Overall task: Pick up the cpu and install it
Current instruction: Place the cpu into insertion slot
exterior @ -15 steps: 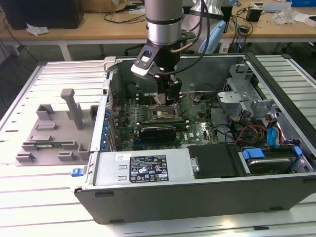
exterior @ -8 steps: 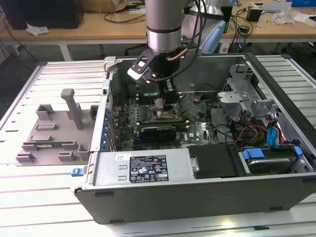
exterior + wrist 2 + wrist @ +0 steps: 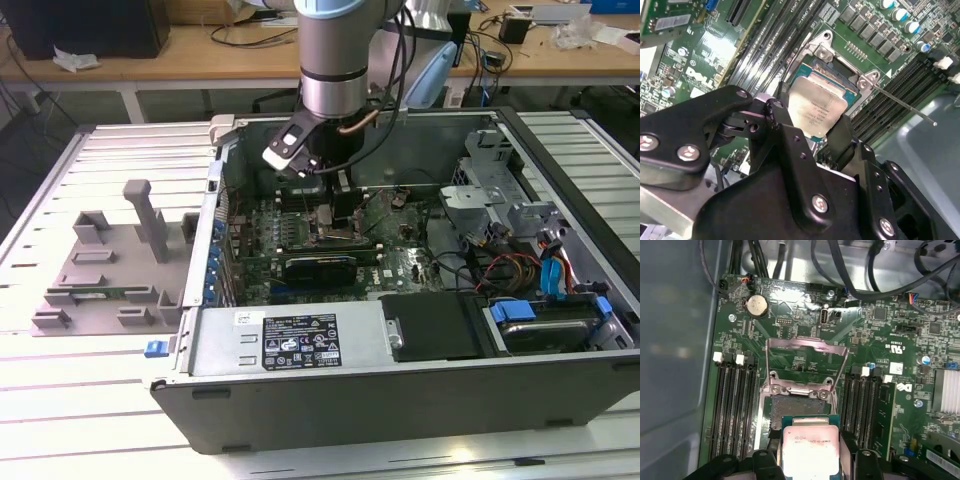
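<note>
Cpu (image 3: pixel 817 107), clamped between gripper (image 3: pixel 810 121) fingers, held over open socket (image 3: pixel 790 407). Insertion step judged underway; square alignment with socket is required.

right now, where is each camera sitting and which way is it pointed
Exterior view: off the arm, looking down into the open computer case; the arm shows reaching in.
Second wrist view: on the wrist, looking past the end effector at the cpu over the socket.
First wrist view: on the wrist, facing the motherboard; fingertips flank the cpu.
Both wrist views share the gripped cpu and the open socket.
</note>
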Tool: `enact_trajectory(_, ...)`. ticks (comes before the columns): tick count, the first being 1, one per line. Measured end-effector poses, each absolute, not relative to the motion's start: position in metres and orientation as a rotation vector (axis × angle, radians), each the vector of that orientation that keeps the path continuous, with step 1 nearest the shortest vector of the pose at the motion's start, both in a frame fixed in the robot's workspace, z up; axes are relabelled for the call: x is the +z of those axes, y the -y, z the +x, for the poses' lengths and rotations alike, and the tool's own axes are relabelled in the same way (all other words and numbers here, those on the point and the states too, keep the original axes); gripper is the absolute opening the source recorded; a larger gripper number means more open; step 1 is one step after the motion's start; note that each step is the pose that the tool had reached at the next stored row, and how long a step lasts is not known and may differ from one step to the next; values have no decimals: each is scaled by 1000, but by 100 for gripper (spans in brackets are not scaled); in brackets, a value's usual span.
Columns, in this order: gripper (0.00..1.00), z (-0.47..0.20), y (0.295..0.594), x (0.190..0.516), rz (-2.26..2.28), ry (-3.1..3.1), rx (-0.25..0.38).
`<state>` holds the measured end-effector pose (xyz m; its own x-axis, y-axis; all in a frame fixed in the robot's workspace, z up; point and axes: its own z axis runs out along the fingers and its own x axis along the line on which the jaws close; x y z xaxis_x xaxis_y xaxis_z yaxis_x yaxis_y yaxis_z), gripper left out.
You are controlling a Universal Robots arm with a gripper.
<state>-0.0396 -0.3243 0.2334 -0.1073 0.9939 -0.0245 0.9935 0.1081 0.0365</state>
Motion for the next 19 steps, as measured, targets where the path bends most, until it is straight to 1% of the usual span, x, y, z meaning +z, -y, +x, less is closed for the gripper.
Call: enact_trajectory(19,55,-40,324,221,2129,-2251,15)
